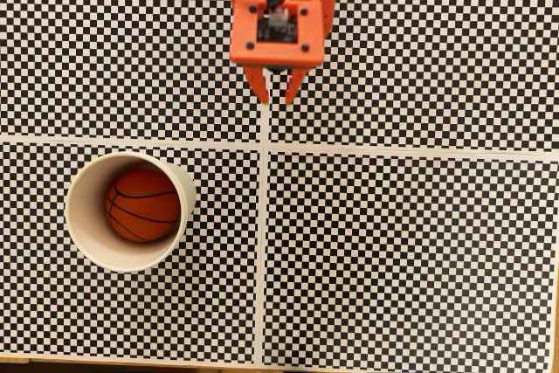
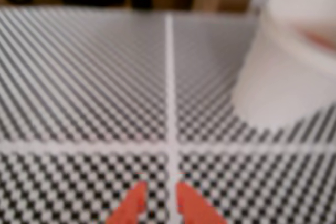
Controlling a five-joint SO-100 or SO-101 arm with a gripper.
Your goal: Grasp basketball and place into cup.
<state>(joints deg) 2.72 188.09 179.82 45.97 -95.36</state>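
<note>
The basketball sat down inside the cup. In the fixed view the cup stood upright on the checkered table, at the lower left, just below the white line going across. In the wrist view the cup looked blurry at the upper right, with a bit of orange showing over its rim. The gripper was at the top middle of the fixed view, well apart from the cup. Its two orange fingers had only a small gap between them and held nothing. They pointed along the white line on the table.
</note>
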